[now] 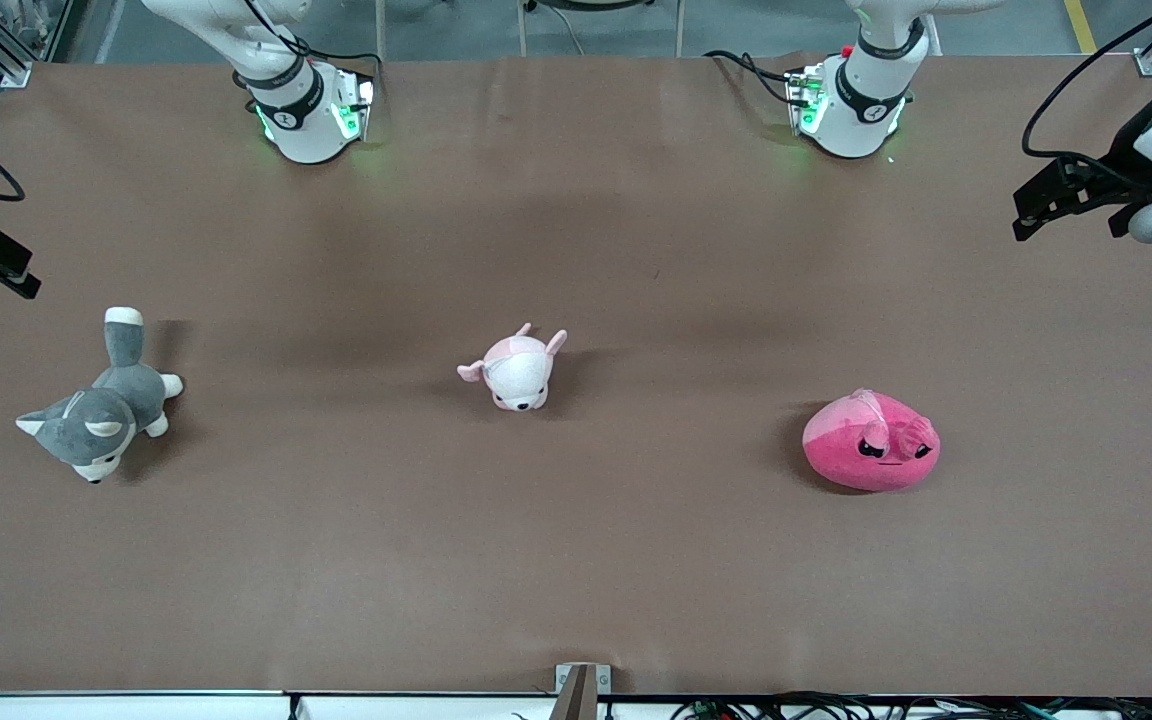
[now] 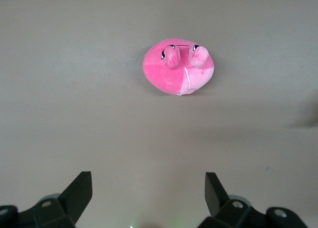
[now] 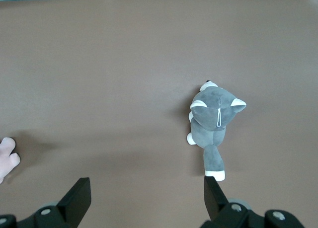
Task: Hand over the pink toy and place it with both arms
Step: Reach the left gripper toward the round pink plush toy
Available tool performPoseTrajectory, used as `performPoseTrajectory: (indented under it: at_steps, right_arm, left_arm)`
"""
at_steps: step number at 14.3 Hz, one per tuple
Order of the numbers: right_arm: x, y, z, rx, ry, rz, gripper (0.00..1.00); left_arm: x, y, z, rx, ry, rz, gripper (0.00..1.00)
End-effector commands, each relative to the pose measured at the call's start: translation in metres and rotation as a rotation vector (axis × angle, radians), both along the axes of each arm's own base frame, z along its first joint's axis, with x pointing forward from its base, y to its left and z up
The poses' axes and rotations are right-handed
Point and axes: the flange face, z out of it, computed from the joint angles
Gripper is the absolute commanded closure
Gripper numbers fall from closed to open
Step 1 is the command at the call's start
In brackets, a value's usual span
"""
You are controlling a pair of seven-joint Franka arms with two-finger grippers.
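The pink toy (image 1: 871,442), a hot-pink blob plush with dark angry eyes, lies on the brown table toward the left arm's end. It also shows in the left wrist view (image 2: 179,66), well apart from the fingers. My left gripper (image 2: 148,181) is open and empty, held up over the table's left-arm end (image 1: 1036,210). My right gripper (image 3: 147,186) is open and empty, held up over the right-arm end (image 1: 11,275), with nothing between its fingers.
A grey-and-white dog plush (image 1: 101,400) lies toward the right arm's end and shows in the right wrist view (image 3: 214,121). A small pale pink-and-white plush (image 1: 516,368) lies mid-table; its edge shows in the right wrist view (image 3: 6,161).
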Motion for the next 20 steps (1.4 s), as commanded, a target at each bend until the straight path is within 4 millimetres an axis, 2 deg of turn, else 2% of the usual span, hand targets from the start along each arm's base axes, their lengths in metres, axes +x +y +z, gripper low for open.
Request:
performPoseTrajectory:
  at_steps: [1,4,8,11,14,18,20]
  right_arm:
    - [-0.007,0.002,0.002,-0.014,-0.003,0.005,0.00]
    - [-0.007,0.002,0.002,-0.014,-0.003,0.005,0.00]
    - [-0.007,0.002,0.002,-0.014,-0.003,0.005,0.00]
    - [-0.007,0.002,0.001,-0.014,-0.001,0.005,0.00]
    - [-0.007,0.002,0.001,-0.014,0.002,0.006,0.00]
    - [-0.007,0.003,0.000,-0.014,0.005,0.008,0.00]
    - [-0.008,0.002,0.001,-0.014,0.003,0.008,0.00]
  left_arm:
    - [0.001,-0.001,0.006,0.020,-0.008,0.007,0.00]
    - [0.003,0.003,0.003,0.020,-0.003,0.007,0.00]
    - [0.042,0.007,-0.041,0.002,0.022,0.007,0.00]
    - [0.077,0.000,-0.099,-0.007,0.041,0.036,0.00]
    - [0.103,-0.007,-0.156,-0.018,0.018,0.133,0.00]
    - [0.123,-0.007,-0.223,-0.038,-0.011,0.199,0.00]
    - [0.128,-0.009,-0.247,-0.048,-0.032,0.234,0.02]
